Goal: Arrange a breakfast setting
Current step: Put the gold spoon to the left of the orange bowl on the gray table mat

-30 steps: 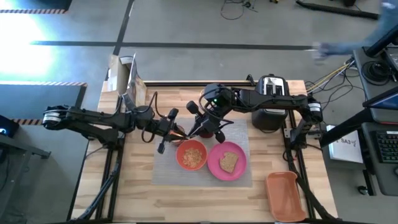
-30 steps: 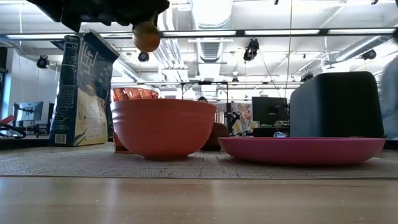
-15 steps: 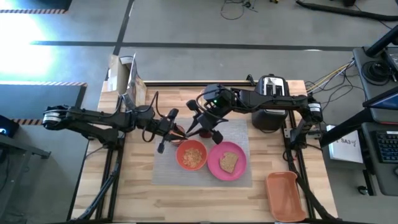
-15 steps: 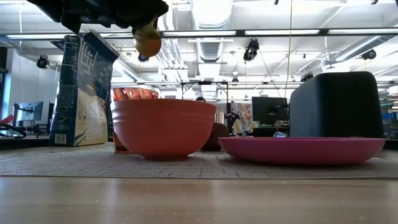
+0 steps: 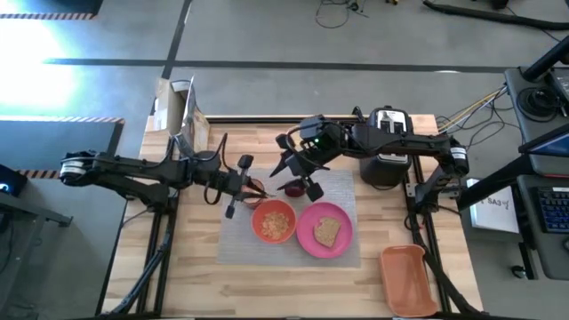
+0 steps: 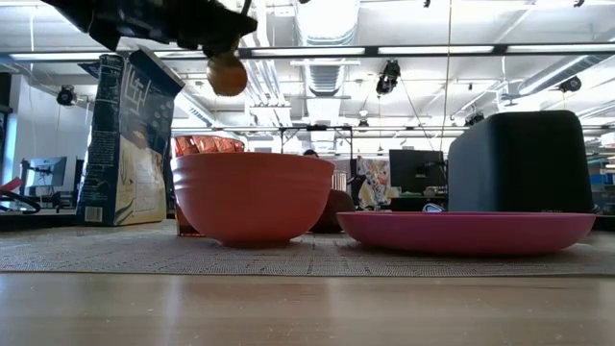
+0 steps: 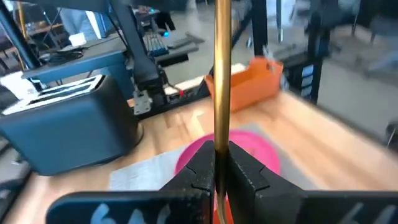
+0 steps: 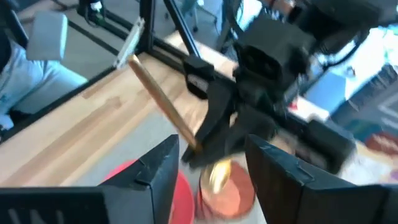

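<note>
- Placemat [image 5: 342, 200] lies flat in the middle of the table, and most of the setting already sits on it.
- The orange bowl [image 5: 275, 221] stands on the mat with something cereal-like in it. The pink plate [image 5: 309, 242] is touching it or just beside it, and the toast slice [image 5: 326, 231] lies on the plate.
- The red apple [image 5: 294, 188] rests on the mat behind the bowl and plate, so I judge it placed.
- My right pincer [image 8: 211, 149] hangs high above the apple with its fingers standing apart and nothing between them.
- The small orange cup [image 6: 207, 145] stands at the mat's far left, behind the bowl.
- The gold spoon [image 7: 222, 74] is the one piece not yet down. My left pincer [image 7: 216, 168] is clamped tight on its handle.
- In the low view the spoon's bowl end hangs in the air above the cup and the orange bowl, clear of both.
- What is left, as I judge it, is to lay the spoon on the mat beside the bowl and let go.
- The toaster [image 5: 388, 147] and the orange tray [image 5: 409, 280] stand off the mat, with a cereal box [image 5: 178, 111] at the far left.
</note>
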